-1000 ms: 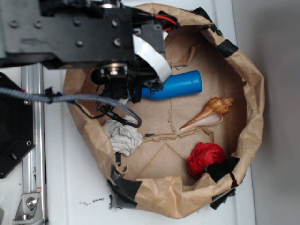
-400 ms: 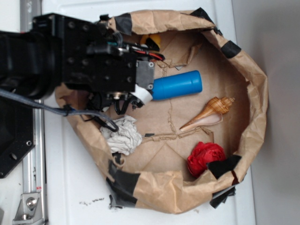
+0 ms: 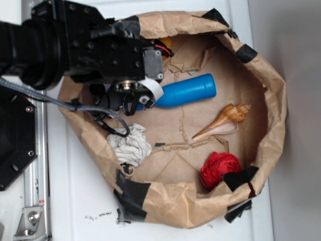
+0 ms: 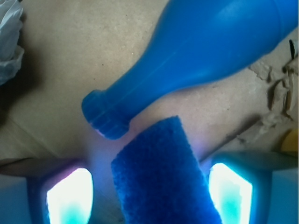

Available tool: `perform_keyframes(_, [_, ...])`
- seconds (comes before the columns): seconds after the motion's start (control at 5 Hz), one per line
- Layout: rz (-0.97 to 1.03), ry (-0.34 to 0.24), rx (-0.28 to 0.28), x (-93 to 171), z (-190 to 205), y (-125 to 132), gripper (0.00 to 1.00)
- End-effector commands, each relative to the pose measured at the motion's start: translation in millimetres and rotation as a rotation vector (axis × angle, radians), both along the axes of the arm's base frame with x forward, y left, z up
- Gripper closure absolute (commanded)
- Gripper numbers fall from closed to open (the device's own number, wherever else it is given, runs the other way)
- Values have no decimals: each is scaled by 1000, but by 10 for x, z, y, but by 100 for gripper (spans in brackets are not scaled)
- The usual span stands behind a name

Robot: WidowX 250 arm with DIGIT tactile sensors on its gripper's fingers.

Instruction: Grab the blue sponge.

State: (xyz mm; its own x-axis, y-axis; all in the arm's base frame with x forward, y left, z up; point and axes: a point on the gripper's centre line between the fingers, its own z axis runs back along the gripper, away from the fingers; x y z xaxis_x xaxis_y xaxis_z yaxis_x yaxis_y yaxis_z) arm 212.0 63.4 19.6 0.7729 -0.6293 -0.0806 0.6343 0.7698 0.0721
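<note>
Wrist view: the camera looks down between the two fingers of the gripper (image 4: pixel 149 193), which glow pale cyan-white at the bottom left and bottom right corners. The left finger (image 4: pixel 69 196) and the right finger stand wide apart. Between them lies the blue sponge (image 4: pixel 161 175), a flat, porous, deep blue slab set at a slight angle, its far end pointing away from the fingers. There is a visible gap on the left side of the sponge but no clear one on the right, so the pads do not both appear to be pressing it, though glare on the fingers makes contact hard to judge. Just beyond the sponge's far end is the blue bottle (image 4: pixel 205 56), glossy and rounded, lying on its side. Its narrow capped neck points toward the left finger and sits just beside the sponge's far left corner; its wide body runs off ahead and to the right. Ahead of the left finger, at the upper left edge, a bit of white crumpled cloth (image 4: pixel 9 37) shows. Everything rests on brown paper.

Exterior view: the black robot arm (image 3: pixel 75 45) reaches from the left into a wide, crumpled brown paper bag (image 3: pixel 271 100) patched with black tape. The gripper (image 3: pixel 133 100) is mostly hidden under the arm, at the bottle's (image 3: pixel 188 91) neck end. The sponge cannot be seen here. Farther from the fingers lie the white cloth (image 3: pixel 131 145), a tan spiral seashell (image 3: pixel 224 120) and a red crumpled object (image 3: pixel 219 167).
</note>
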Motion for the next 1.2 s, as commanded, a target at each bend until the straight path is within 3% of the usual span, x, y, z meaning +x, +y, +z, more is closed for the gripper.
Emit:
perform_keyframes(0.0, [51,-5,35,9,4,51,100])
perform_keyframes(0.2, [81,-16,14,1,127,101,100])
perform_keyframes(0.4, [325,-243,-24,138,612,-3,100])
perform_keyframes(0.6, [576,-340,-55,423,1128,-302,100])
perform_keyframes(0.8, [717,-306,-24,636,1615,-508,100])
perform_keyframes(1.0, [823,-274,-61,706,1722,-533,100])
